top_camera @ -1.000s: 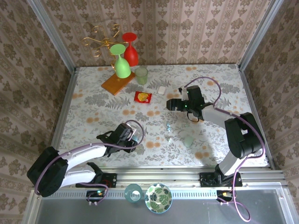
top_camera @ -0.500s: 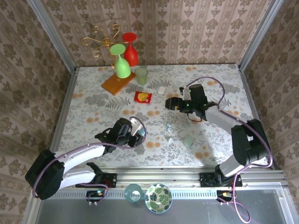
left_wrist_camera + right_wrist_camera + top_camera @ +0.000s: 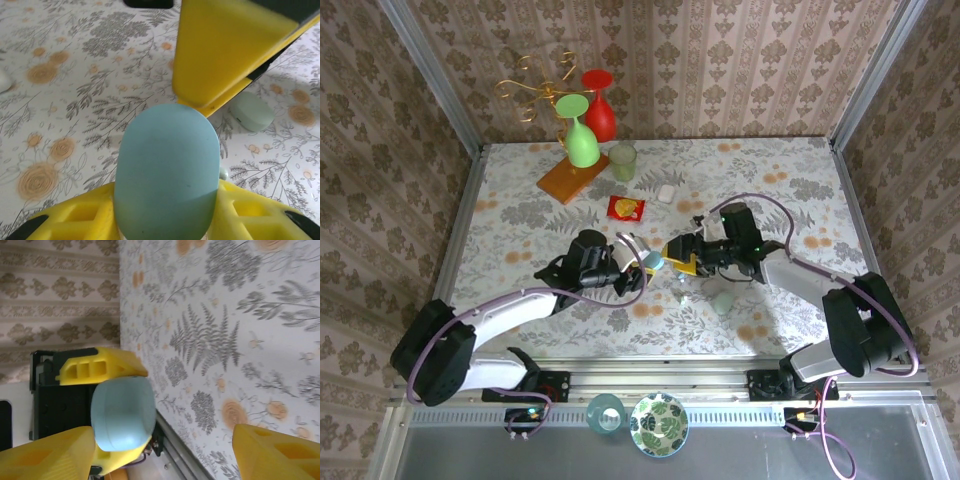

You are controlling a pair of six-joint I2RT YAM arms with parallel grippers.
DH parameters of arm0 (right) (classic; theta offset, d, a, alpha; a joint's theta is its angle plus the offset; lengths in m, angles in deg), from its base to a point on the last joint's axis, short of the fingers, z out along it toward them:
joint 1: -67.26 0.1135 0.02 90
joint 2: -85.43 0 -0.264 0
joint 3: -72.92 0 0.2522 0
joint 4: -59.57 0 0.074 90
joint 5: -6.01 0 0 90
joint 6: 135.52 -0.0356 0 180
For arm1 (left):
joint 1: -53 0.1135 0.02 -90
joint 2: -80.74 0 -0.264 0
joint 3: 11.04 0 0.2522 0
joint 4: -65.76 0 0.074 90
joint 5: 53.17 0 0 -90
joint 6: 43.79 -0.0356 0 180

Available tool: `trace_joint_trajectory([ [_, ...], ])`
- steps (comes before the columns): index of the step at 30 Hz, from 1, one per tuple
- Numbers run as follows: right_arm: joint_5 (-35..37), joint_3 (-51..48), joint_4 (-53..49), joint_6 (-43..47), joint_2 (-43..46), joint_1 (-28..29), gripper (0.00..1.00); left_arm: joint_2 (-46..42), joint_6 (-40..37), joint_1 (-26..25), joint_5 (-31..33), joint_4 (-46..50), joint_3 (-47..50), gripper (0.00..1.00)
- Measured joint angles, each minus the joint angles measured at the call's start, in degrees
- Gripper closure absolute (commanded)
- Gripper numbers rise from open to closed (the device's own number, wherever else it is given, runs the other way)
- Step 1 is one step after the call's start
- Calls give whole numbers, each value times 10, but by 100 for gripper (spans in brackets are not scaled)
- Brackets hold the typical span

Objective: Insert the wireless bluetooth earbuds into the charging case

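Case in the air, both grippers meeting near mid-table!

The left gripper (image 3: pixel 642 263) is clamped on the charging case (image 3: pixel 652 261): the light blue oval is pinched between its yellow fingers, smooth shell showing, and held above the floral table (image 3: pixel 520 215) near its centre. At the case's 3 o'clock the right gripper (image 3: pixel 678 256) faces it with its fingers spread wide apart. In the left wrist view one yellow finger sits just beside the case's far end; I cannot tell whether it touches. A pale green oval (image 3: pixel 722 301) lies on the table at 4 o'clock from the case. One of the wireless bluetooth earbuds (image 3: pixel 684 298) seems to lie at 5 o'clock, too small to be sure. Far out at 11 o'clock stand a green glass (image 3: pixel 582 140) and a red glass (image 3: pixel 600 115).
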Motion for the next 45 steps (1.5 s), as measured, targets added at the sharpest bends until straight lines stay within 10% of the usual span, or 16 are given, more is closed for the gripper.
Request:
trace_joint_trajectory([
  [12,-24,-2,82,-64,-9,19,79,5,-15,0,-21,-12,-8,55],
  [22,-32,-43,245,-194,-11,-18,89,-8,-9,1,-3,-140,23,3],
  [33,-46,-46,571,-438,-55,-45,93,69,80,41,-17,-455,49,10],
  [45,-46,-47,631,-499,-28,-45,94,115,101,45,-73,-566,20,29],
])
